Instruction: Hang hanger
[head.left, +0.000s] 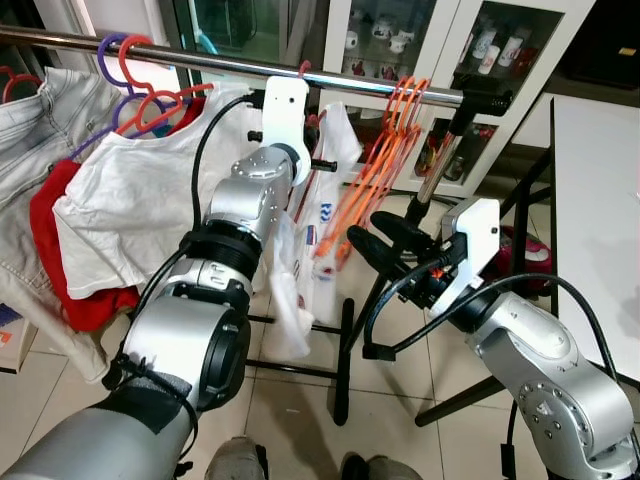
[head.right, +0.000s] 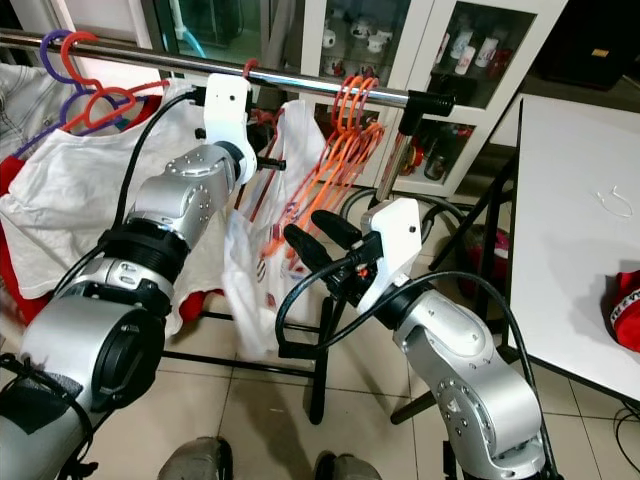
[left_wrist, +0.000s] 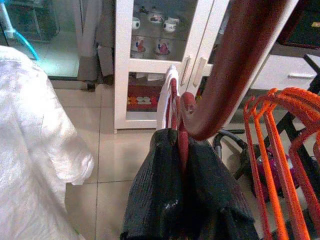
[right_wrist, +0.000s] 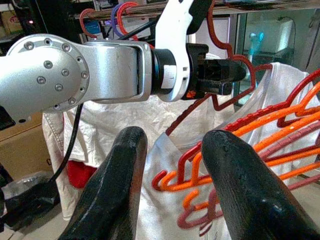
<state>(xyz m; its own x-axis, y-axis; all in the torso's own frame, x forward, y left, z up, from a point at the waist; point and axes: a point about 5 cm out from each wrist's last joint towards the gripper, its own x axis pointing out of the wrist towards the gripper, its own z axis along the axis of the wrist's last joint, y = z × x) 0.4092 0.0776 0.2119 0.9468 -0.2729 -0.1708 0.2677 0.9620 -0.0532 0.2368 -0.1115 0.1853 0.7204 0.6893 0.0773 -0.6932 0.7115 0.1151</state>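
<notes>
My left gripper (left_wrist: 180, 135) is raised just under the steel rail (head.left: 210, 62) and is shut on the neck of a dark red hanger (left_wrist: 183, 107). The hanger's hook (head.left: 303, 68) curves over the rail. A white garment (head.right: 262, 262) hangs from this hanger, below the gripper. In the right wrist view the left gripper (right_wrist: 222, 77) shows pinching the red wire. My right gripper (head.left: 375, 240) is open, lower and to the right, pointing at the garment and holding nothing.
Several orange hangers (head.left: 392, 140) hang bunched on the rail just to the right. A white T-shirt (head.left: 140, 200), purple hanger (head.left: 108, 55), red cloth and jeans (head.left: 25, 130) fill the rail's left. A glass cabinet (head.right: 400, 40) stands behind, a white table (head.right: 570, 230) at right.
</notes>
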